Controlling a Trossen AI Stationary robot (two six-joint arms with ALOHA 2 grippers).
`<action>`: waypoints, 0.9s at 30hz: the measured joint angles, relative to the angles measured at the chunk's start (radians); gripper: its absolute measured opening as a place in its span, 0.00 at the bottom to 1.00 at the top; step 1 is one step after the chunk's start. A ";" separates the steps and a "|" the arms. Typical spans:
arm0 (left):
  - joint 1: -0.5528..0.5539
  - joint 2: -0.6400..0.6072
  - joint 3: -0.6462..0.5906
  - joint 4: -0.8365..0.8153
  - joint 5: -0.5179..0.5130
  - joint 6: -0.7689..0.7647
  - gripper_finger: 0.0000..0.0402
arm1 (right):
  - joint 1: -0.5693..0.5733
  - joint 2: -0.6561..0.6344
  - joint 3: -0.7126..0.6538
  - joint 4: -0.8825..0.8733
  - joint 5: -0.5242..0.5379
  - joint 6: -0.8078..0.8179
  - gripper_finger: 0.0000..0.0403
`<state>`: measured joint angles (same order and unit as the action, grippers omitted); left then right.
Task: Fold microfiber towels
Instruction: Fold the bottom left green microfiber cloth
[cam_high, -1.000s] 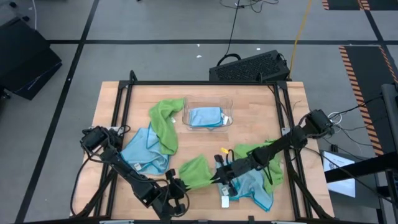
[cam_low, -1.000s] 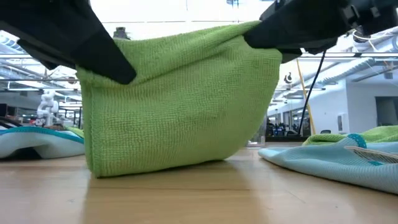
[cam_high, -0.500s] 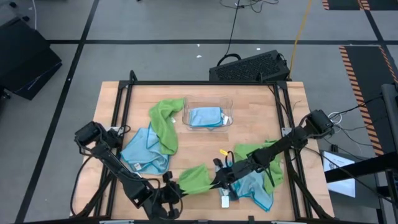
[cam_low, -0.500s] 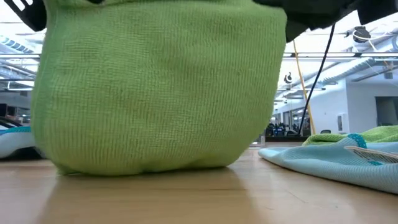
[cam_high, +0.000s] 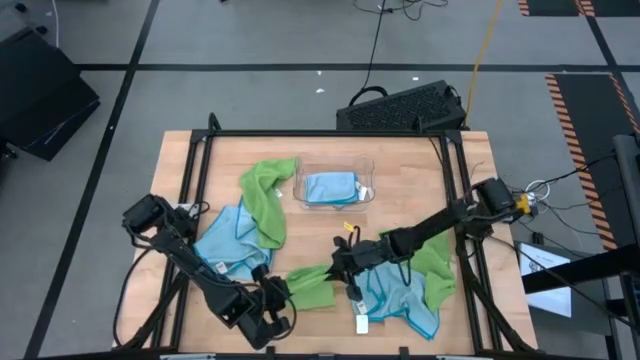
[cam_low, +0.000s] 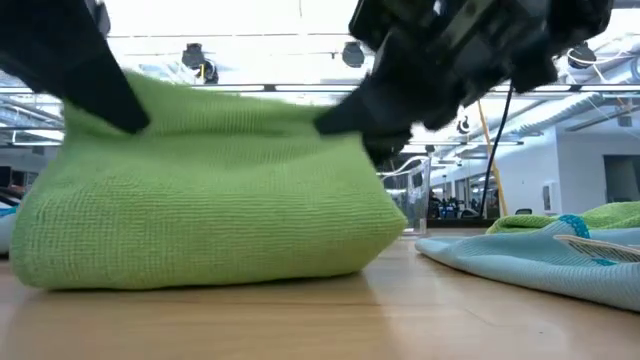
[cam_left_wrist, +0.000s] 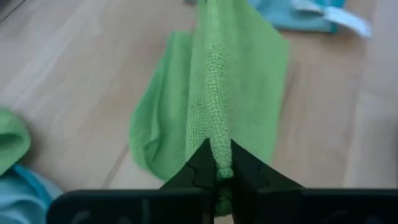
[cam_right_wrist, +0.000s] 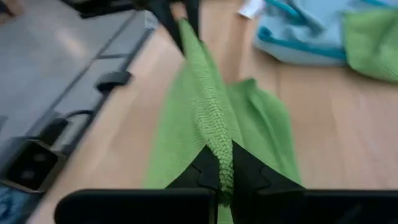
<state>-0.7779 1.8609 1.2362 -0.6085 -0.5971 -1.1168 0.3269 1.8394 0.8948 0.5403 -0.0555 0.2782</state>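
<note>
Green towel (cam_high: 310, 285) edge pinched between left pincer (cam_high: 277, 293), right pincer (cam_high: 343, 268).

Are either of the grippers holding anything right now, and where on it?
Both hold the same lime green towel: the left gripper pinches its edge at one end, the right gripper the edge at the opposite end.

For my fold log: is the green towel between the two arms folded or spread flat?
Folded: the green towel hangs doubled over, both tools pinching its upper edge.
</note>
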 joint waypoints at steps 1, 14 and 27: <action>0.008 0.009 0.000 0.000 0.016 -0.012 0.06 | -0.004 0.010 0.000 0.002 0.000 0.006 0.02; 0.064 0.049 0.000 -0.064 0.032 0.011 0.08 | -0.006 0.070 -0.002 0.004 0.033 0.017 0.03; 0.094 0.053 0.000 -0.083 0.036 -0.012 0.25 | 0.004 0.066 -0.003 -0.043 0.150 -0.006 0.22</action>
<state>-0.6835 1.9141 1.2362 -0.6919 -0.5610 -1.1288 0.3305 1.9056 0.8921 0.4971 0.0945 0.2725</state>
